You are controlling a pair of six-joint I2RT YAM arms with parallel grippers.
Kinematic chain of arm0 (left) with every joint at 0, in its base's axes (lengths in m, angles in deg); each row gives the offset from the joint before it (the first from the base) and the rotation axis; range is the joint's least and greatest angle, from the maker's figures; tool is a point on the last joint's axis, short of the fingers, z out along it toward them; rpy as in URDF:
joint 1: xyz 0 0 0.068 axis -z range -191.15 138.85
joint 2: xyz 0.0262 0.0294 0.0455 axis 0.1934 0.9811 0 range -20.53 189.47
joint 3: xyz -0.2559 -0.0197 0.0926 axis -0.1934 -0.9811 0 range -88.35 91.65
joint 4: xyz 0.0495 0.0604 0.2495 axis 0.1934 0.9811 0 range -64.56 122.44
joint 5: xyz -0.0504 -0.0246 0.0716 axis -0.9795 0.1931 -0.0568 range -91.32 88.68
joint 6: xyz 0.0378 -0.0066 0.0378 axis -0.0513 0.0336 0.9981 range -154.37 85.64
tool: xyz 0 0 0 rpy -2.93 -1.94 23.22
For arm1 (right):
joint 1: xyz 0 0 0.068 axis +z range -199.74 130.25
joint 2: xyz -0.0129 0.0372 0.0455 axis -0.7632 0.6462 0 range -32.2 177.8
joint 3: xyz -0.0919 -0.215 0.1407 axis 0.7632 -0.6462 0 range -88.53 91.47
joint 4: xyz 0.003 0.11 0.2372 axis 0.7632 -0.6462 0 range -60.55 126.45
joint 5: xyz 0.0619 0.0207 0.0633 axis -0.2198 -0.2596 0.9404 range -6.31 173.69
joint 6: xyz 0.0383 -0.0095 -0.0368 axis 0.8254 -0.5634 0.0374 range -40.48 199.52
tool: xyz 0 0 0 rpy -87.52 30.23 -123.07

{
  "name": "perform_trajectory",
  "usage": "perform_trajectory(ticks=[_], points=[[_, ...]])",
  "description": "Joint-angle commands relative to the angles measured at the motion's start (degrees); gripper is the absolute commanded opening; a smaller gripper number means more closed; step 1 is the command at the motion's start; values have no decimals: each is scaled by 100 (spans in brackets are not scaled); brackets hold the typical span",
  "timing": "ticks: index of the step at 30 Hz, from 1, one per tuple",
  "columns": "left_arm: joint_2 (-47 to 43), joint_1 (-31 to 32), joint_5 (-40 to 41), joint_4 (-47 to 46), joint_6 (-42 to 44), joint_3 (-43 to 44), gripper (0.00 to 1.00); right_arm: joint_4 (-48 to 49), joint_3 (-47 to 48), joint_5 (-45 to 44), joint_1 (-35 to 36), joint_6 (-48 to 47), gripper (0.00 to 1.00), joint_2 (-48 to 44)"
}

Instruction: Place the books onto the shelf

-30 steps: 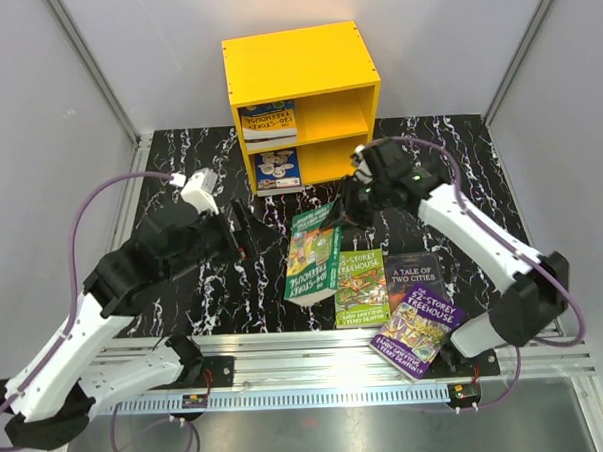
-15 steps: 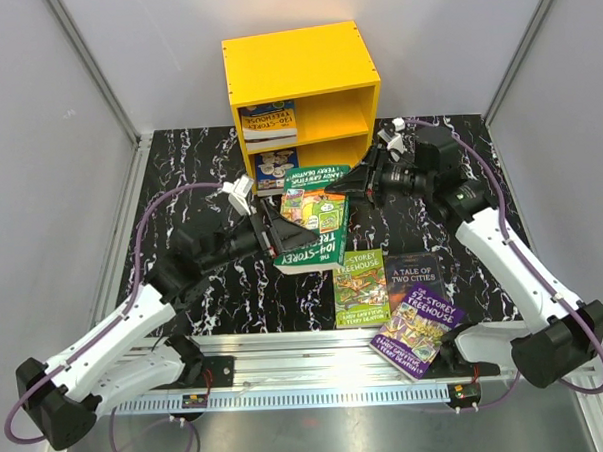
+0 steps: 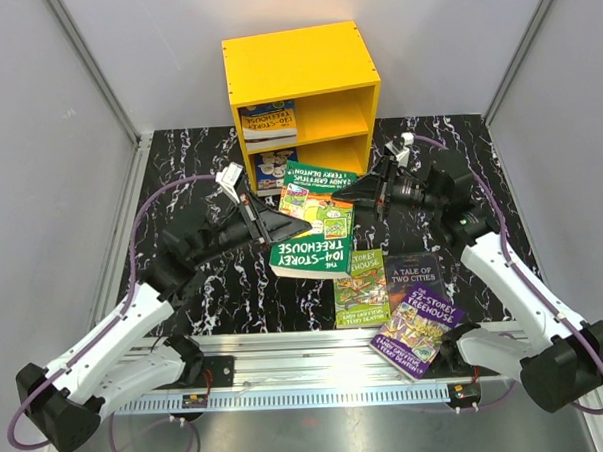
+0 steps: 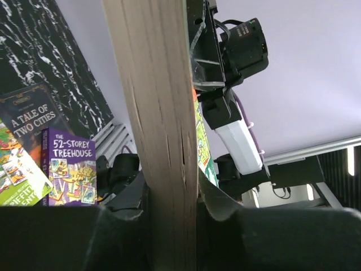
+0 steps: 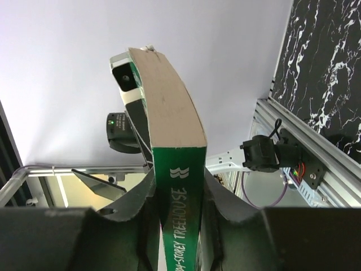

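Observation:
A thick green book, the "104-Storey Treehouse" [image 3: 314, 218], hangs tilted in the air just in front of the yellow shelf [image 3: 305, 74]. My left gripper [image 3: 271, 225] is shut on its left side, the page edge [image 4: 163, 113] wedged between the fingers. My right gripper [image 3: 364, 191] is shut on its right side, clamping the green spine [image 5: 179, 226]. Two books lie in the shelf's left side, one in the upper compartment [image 3: 268, 122] and one in the lower [image 3: 277, 169]. On the table lie a green book [image 3: 359, 287], "A Tale of Two Cities" [image 3: 414, 273] and a purple "52-Storey Treehouse" [image 3: 416, 331].
The black marbled table [image 3: 179, 181] ends at an aluminium rail [image 3: 287, 352] along the near edge, where the purple book overhangs. Grey walls close in on both sides. The right halves of both shelf compartments [image 3: 337, 114] hold nothing.
My left gripper reached the green book and shut on its page edge. The right gripper, holding throughout, raised the book off the table and swung it toward the shelf.

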Motion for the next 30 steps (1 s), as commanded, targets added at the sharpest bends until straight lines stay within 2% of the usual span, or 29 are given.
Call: perform_trajectory(ticks=[1, 2, 3, 6, 10, 14, 17, 22, 26, 30], points=[[-134, -7, 81, 1104, 597, 478, 0, -46, 281, 117, -20, 11, 20, -122], [-178, -16, 343, 1308, 729, 530, 0, -248, 386, 82, -12, -86, 81, -113], [-213, -7, 485, 1501, 782, 635, 0, -598, 448, 21, -11, -218, 99, -95], [-240, -7, 1179, 2258, 1002, 820, 0, -1853, 589, -199, -11, -797, 100, -121], [-64, -7, 1567, 2295, 985, 926, 0, -2358, 283, -305, -11, -878, 100, -384], [208, -7, 1996, 2127, 757, 1048, 0, -2211, -585, -349, -3, -466, 100, -867], [445, -7, 2033, 1926, 573, 1128, 0, -1912, -1070, -411, -3, -114, 100, -1211], [727, 10, 1972, 1548, 379, 1251, 0, -1770, -1406, -498, -3, -16, 100, -1317], [867, 19, 1963, 1433, 265, 1295, 0, -1735, -1511, -498, -3, -113, 91, -1203], [894, 54, 2033, 1389, 203, 1243, 0, -1297, -1599, -490, -3, 62, 74, -1115]])
